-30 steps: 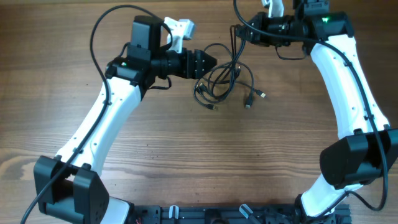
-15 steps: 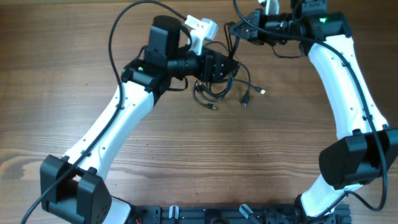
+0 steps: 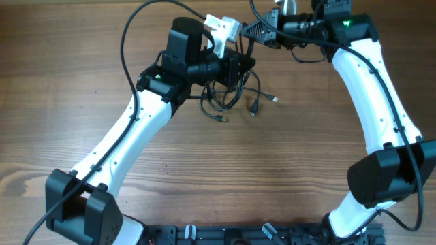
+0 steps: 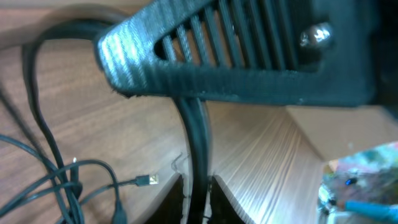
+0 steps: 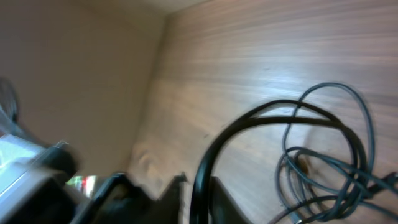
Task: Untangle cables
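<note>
The cables (image 3: 219,99) hang as a loose bundle of thin black loops above the wooden table, with plug ends (image 3: 274,99) spread to the right. My left gripper (image 3: 240,68) sits over the bundle's top and is shut on one black cable strand (image 4: 194,134), which runs up from between its fingertips (image 4: 198,202). My right gripper (image 3: 253,30) is just above and to the right, seen as a ribbed black body (image 4: 236,56) in the left wrist view. A cable strand (image 5: 214,146) passes between its jaws (image 5: 199,199), which stand slightly apart.
The cable loops (image 5: 329,162) hang below the right gripper, and a USB plug (image 4: 148,180) lies left of the left gripper. A white camera mount (image 3: 223,28) sits on the left wrist. Bare wooden table (image 3: 286,170) extends in front.
My left gripper moved right onto the bundle, then closed on a strand. The bundle shifted left. My right gripper moved left and its jaws parted a little.
</note>
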{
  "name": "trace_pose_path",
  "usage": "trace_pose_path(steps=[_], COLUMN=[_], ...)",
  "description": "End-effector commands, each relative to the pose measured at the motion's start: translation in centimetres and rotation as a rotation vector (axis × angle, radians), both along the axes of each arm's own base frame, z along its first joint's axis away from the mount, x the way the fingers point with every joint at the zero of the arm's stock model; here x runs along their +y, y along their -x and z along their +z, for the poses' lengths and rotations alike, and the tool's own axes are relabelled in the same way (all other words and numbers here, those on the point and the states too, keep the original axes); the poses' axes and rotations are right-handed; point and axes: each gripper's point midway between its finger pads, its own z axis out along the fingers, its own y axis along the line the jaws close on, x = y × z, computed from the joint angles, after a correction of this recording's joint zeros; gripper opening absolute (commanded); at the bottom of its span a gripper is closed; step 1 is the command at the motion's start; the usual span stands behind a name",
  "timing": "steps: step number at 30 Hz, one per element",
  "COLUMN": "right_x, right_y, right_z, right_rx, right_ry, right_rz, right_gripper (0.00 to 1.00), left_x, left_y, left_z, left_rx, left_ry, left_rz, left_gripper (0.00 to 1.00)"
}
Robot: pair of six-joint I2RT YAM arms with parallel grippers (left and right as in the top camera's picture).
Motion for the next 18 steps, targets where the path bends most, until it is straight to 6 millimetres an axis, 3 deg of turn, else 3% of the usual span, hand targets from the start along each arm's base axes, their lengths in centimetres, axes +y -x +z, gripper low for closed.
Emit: trace_pose_path(steps=[1,3,7,10,13,18], right_x=[-2.4,-3.1,-4.8,-6.1,-6.0,-5.9], right_y=[-2.1,-2.6,-3.2,-3.5,-2.5,-0.9], right_z=[-0.1,-0.3,-1.0,-1.9,-2.9,-4.1], right_rx=[-0.019,-0.018,-0.008,0.01,0.018,0.031], right_ry=[0.087,0.101,0.144,0.199,0.242,0.304], right_rz=[-0.155,-0.183,-0.241,-0.291,-0.241,-0.163], right_gripper=[0.51,0.74,0.99,1.0,1.0,1.0], left_x=[0.6,1.5,4.0,5.8,6.8,7.9], left_y=[-0.5,-0.8,-1.3,-2.0,-2.7,-4.0], left_z=[4.2,7.8,12.7,13.4,13.4,13.3], left_rx=[0.134,0.178,0.261,0.38,0.469,0.441], left_ry=[0.191,0.331,0.539,0.631,0.694,0.718], left_rz=[0.126,0.185,0.266,0.337,0.399,0.49], left_gripper=[0.04,0.04,0.04,0.04,0.04,0.04])
